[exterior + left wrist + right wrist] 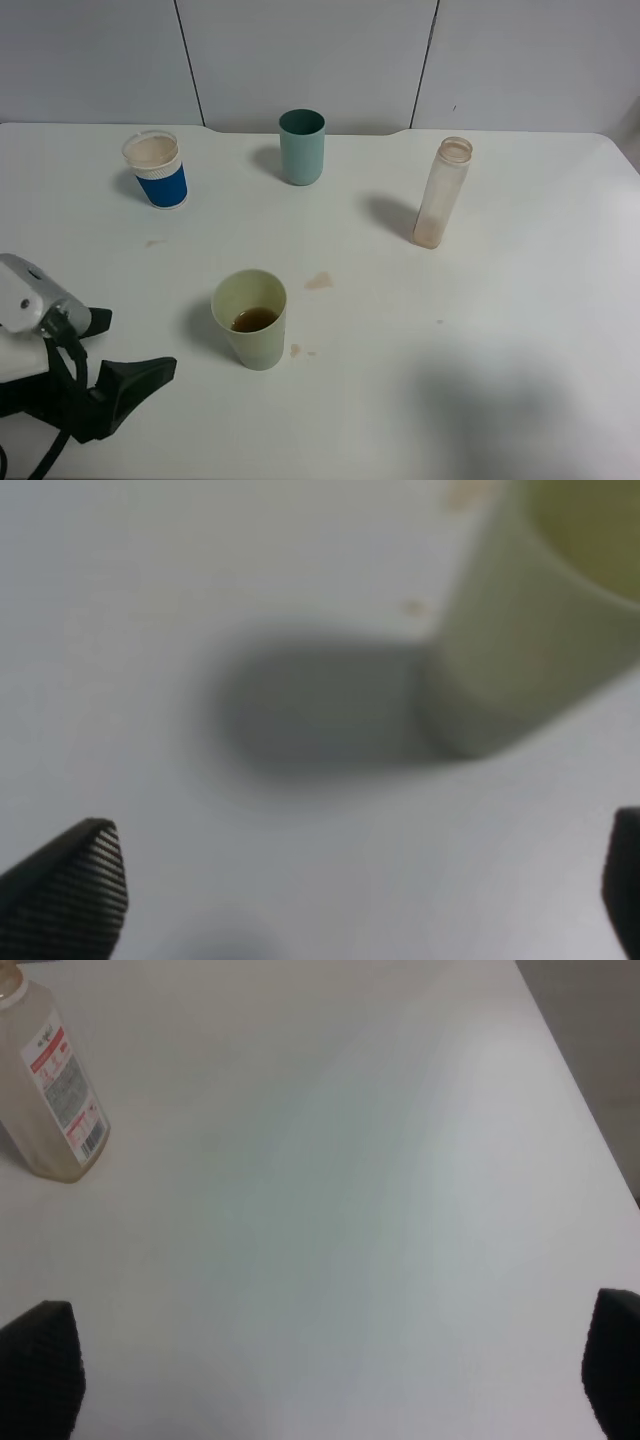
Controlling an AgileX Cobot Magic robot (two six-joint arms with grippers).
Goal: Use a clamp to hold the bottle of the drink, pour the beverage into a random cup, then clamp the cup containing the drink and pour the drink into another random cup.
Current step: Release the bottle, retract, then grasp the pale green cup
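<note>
A pale green cup (250,318) stands at the table's front centre with brown drink in its bottom. It shows blurred in the left wrist view (530,650). My left gripper (140,385) is open and empty, low over the table just left of this cup; its fingertips (75,890) stand wide apart. The clear bottle (441,193), uncapped and almost empty, stands upright at the right. In the right wrist view the bottle (55,1090) is far from my open, empty right gripper (325,1380). A teal cup (302,147) and a blue-sleeved paper cup (156,170) stand at the back.
Small brown spill marks (318,281) lie on the white table (520,330) near the green cup. The right arm is out of the exterior view; only its shadow falls at the front right. The table's right edge shows in the right wrist view.
</note>
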